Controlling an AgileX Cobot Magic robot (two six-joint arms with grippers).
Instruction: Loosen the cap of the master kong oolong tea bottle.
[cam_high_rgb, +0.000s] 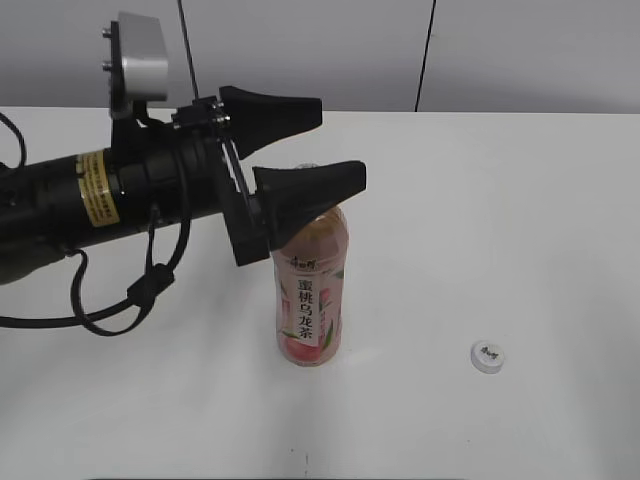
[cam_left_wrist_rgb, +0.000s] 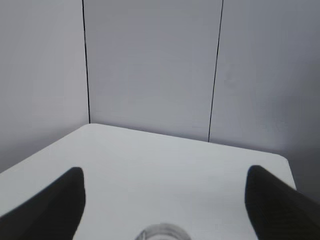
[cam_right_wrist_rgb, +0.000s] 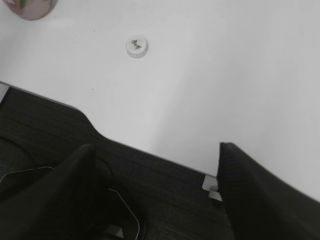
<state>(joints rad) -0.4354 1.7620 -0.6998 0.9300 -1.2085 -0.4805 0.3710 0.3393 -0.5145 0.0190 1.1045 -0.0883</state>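
Upright near table centre, the master kong oolong tea bottle (cam_high_rgb: 312, 295): clear smooth plastic, amber-pink tea, pink peach label, mouth uncapped (bare rim just visible in the left wrist view). Left gripper (cam_high_rgb: 320, 150), matte black tapered fingers, jaws apart, straddles the neck without touching. Cap (cam_high_rgb: 488, 356), small round white with dark logo, lies flat on the white table (cam_high_rgb: 520, 230), well right of the bottle. Right gripper (cam_right_wrist_rgb: 155, 190) jaws apart, hovering past the table's front edge.
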